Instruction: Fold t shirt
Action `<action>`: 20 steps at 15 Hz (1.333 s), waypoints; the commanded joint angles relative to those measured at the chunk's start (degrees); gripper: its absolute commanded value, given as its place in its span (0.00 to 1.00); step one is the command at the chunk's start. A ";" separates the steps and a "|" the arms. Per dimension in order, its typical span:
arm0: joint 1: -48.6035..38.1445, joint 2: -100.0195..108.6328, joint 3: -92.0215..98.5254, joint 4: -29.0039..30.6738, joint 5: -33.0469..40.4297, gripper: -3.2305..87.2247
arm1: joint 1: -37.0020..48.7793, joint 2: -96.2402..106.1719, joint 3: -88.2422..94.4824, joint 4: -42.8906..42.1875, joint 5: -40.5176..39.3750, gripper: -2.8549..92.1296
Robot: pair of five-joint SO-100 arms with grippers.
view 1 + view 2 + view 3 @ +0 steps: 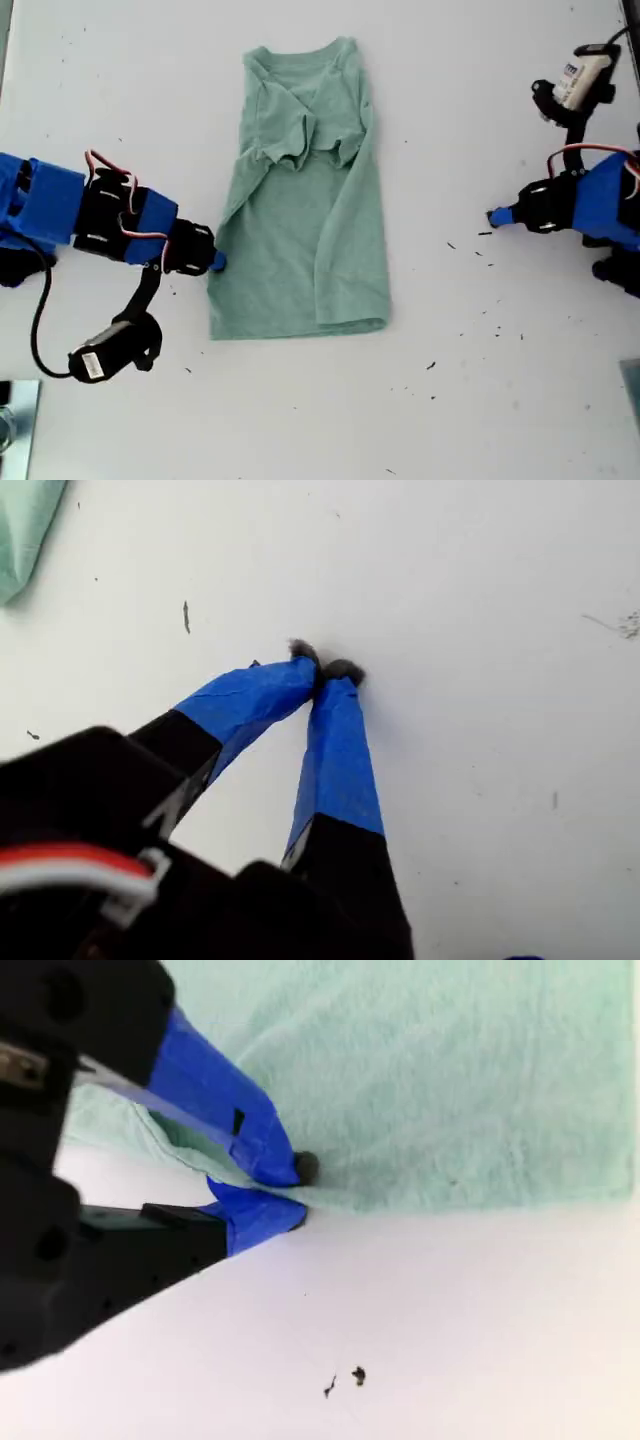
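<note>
The pale mint-green t shirt (300,230) lies flat on the white table in the middle of the exterior view. Its neck is toward the top and both sleeves are folded in over the chest, so it forms a broad, rough rectangle. My second gripper (215,262) comes in from the exterior view's left and is at the lower part of the shirt's side edge. In the second wrist view, my second gripper (295,1190) has its blue fingers pinched on that edge of the t shirt (450,1080). My first gripper (497,217) is at the exterior view's right, away from the cloth. In the first wrist view, my first gripper (325,670) is shut over bare table with nothing held, and a corner of the t shirt (25,530) shows.
Dark specks (485,250) are scattered on the white table (450,400) between the shirt and the first arm. A metallic object (15,420) sits at the exterior view's lower left corner. Each arm carries a camera on a stalk (105,355).
</note>
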 commanded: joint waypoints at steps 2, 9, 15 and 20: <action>2.99 9.14 2.46 1.23 -5.27 0.03 | -1.05 0.79 0.53 1.05 0.70 0.05; -1.93 16.26 -39.20 42.98 -0.53 0.03 | -0.88 1.32 0.70 1.23 0.53 0.05; -1.05 -27.77 -75.06 33.49 6.94 0.03 | -1.32 1.49 0.70 1.23 0.79 0.05; -4.48 -52.73 -79.45 24.87 4.66 0.32 | -1.76 1.76 0.79 1.32 0.62 0.05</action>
